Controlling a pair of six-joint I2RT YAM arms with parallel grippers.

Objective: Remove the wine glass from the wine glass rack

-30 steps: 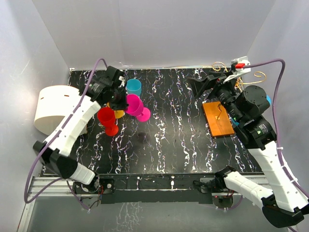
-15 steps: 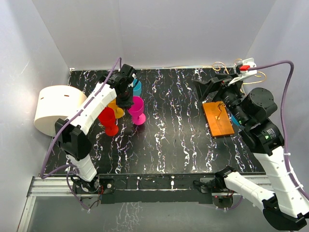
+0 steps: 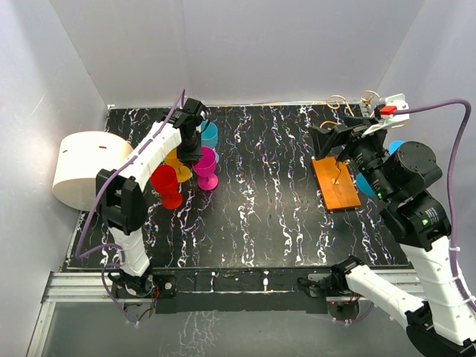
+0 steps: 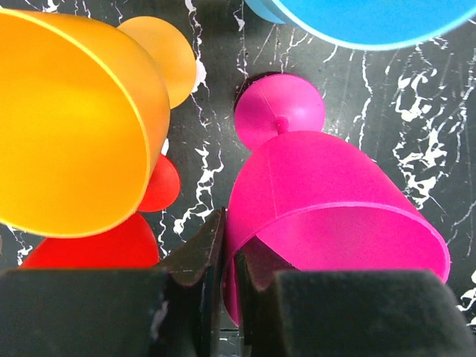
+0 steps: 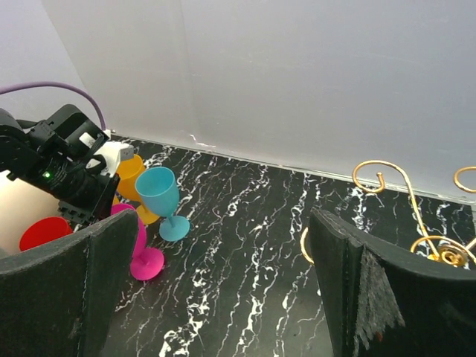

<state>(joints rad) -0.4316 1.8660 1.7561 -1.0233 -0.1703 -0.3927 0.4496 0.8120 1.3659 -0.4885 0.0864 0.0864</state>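
The wine glass rack has an orange base plate (image 3: 336, 184) and gold wire hooks (image 3: 338, 100) at the right; the hooks also show in the right wrist view (image 5: 383, 175). A pink wine glass (image 3: 204, 165) stands upright left of the middle, its foot on or just above the table. My left gripper (image 3: 192, 141) is shut on its rim, as the left wrist view shows (image 4: 230, 245) on the pink glass (image 4: 320, 186). My right gripper (image 3: 338, 134) is open and empty above the rack (image 5: 216, 297). A blue glass (image 3: 362, 183) is mostly hidden behind the right arm.
A red glass (image 3: 165, 182), an orange glass (image 3: 178, 162) and a blue glass (image 3: 208, 134) stand close around the pink one. A white cylinder (image 3: 85, 167) sits at the left table edge. White walls enclose the table.
My left gripper turned the pink glass from tilted to upright and shifted it slightly left among the other glasses. My right arm drew back to the right, gripper still open.
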